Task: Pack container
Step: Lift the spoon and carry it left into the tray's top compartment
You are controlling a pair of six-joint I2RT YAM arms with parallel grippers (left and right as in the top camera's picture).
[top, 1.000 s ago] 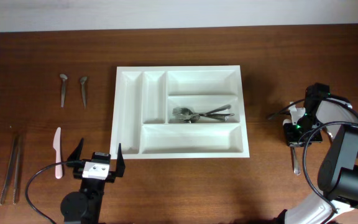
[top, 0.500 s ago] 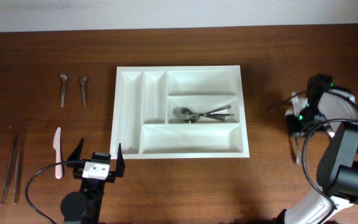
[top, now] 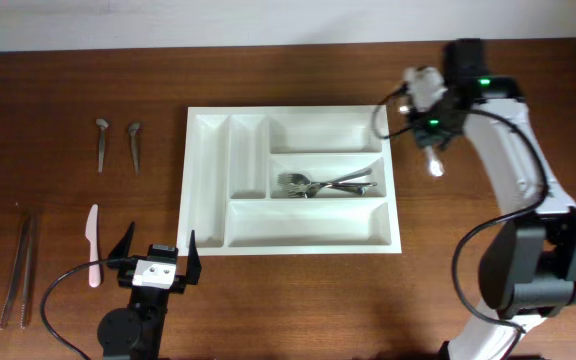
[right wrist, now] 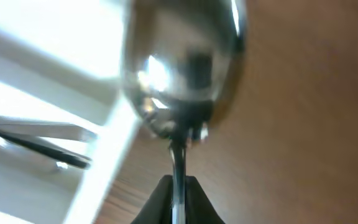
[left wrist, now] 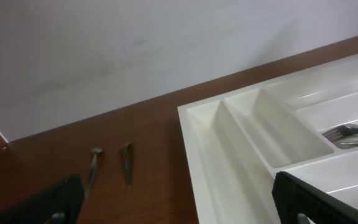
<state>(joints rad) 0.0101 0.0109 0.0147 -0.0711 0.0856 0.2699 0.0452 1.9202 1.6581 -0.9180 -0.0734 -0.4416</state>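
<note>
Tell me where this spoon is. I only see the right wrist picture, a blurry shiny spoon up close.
Observer: The right pincer holds the spoon just beyond the right edge of the white tray, over the wooden table.
Operator: Anything inside the tray?
Observer: Only forks, in the middle long compartment; the other four compartments are empty.
Operator: And the other arm?
Observer: The left pincer stands open near the tray's near left corner, holding nothing.
</note>
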